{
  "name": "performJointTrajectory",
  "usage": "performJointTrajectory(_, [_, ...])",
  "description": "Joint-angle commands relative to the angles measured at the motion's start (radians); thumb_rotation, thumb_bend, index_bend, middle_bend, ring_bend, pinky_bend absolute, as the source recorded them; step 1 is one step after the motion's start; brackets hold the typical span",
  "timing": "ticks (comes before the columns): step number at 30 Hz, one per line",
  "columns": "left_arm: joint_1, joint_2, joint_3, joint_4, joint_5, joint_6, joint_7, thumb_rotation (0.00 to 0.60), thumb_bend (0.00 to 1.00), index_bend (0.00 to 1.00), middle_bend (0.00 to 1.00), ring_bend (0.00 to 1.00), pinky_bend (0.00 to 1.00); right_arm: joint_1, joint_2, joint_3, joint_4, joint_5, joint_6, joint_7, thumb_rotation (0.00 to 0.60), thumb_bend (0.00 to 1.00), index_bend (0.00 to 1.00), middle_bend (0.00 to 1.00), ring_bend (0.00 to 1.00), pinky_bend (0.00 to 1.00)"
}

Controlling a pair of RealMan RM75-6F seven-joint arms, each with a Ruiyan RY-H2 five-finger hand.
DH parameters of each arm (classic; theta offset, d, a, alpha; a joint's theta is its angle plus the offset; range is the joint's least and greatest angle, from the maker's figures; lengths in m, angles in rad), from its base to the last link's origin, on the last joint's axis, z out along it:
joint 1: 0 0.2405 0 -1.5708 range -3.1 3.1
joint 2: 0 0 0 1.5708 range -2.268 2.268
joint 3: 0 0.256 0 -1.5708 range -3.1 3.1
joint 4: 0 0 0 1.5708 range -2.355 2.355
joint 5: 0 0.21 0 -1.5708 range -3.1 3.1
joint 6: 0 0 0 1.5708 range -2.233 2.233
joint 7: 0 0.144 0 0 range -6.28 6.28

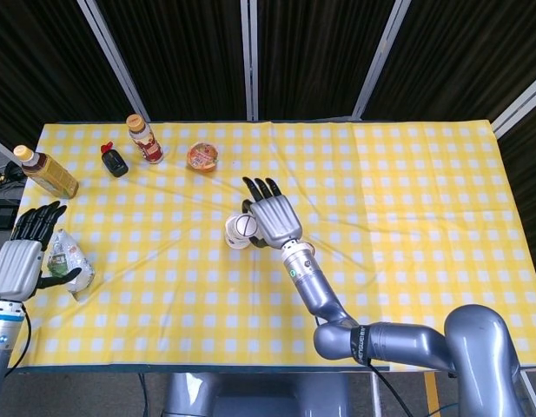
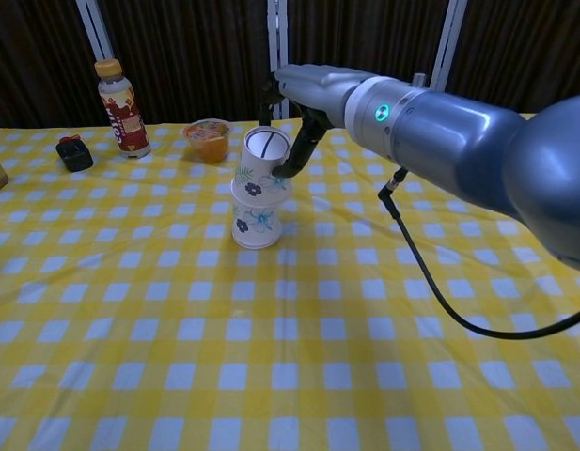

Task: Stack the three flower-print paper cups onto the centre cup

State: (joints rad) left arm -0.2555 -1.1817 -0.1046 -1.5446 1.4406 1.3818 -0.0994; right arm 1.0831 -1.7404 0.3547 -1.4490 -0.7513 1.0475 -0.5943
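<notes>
The flower-print cup stack (image 2: 256,214) stands upside down near the table's middle, also seen from above as the stack (image 1: 240,233). Its top cup (image 2: 262,162) sits tilted, partly sunk over the cups beneath. My right hand (image 2: 308,92) reaches in from the right and holds that top cup, with a finger (image 2: 297,156) against its side. In the head view the right hand (image 1: 271,215) lies just right of the stack, fingers pointing away. My left hand (image 1: 21,259) hovers at the table's left edge, fingers spread, holding nothing.
A green-white packet (image 1: 69,259) lies beside the left hand. At the back left stand a tea bottle (image 1: 46,172), a small black object (image 2: 73,152), a red-label bottle (image 2: 118,105) and an orange-lidded tub (image 2: 208,139). Yellow checked cloth (image 2: 290,357) covers the table.
</notes>
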Motion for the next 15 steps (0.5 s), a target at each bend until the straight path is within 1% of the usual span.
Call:
performJointTrajectory(1, [-0.001, 0.000, 0.002, -0.001, 0.004, -0.002, 0.003, 0.600, 0.12, 0.00, 0.00, 0.00, 0.00, 0.007, -0.018, 0.005, 0.017, -0.012, -0.002, 0.015, 0.600, 0.14, 0.34, 0.00, 0.00, 0.00])
performJointTrajectory(2, [-0.001, -0.001, 0.002, -0.001, 0.005, -0.001, 0.003, 0.600, 0.12, 0.00, 0.00, 0.00, 0.00, 0.009, -0.023, 0.006, 0.026, -0.014, -0.003, 0.014, 0.600, 0.14, 0.29, 0.00, 0.00, 0.00])
performJointTrajectory(4, [0.001, 0.000, 0.002, -0.004, 0.008, 0.004, 0.001, 0.600, 0.12, 0.00, 0.00, 0.00, 0.00, 0.016, -0.034, 0.005, 0.063, -0.016, 0.008, -0.002, 0.600, 0.13, 0.17, 0.00, 0.00, 0.00])
performJointTrajectory(7, [0.002, 0.000, 0.001, -0.003, 0.007, 0.004, -0.004, 0.600, 0.12, 0.00, 0.00, 0.00, 0.00, 0.011, -0.045, 0.004, 0.088, -0.029, 0.028, 0.002, 0.600, 0.13, 0.08, 0.00, 0.00, 0.00])
performJointTrajectory(11, [0.001, 0.000, 0.002, -0.003, 0.008, 0.001, -0.001, 0.600, 0.12, 0.00, 0.00, 0.00, 0.00, 0.000, -0.044, 0.001, 0.091, -0.046, 0.043, 0.008, 0.600, 0.12, 0.04, 0.00, 0.00, 0.00])
performJointTrajectory(15, [0.002, 0.002, 0.001, -0.006, 0.007, 0.003, 0.001, 0.600, 0.12, 0.00, 0.00, 0.00, 0.00, -0.033, -0.013, -0.015, 0.044, -0.073, 0.063, 0.016, 0.600, 0.12, 0.04, 0.00, 0.00, 0.00])
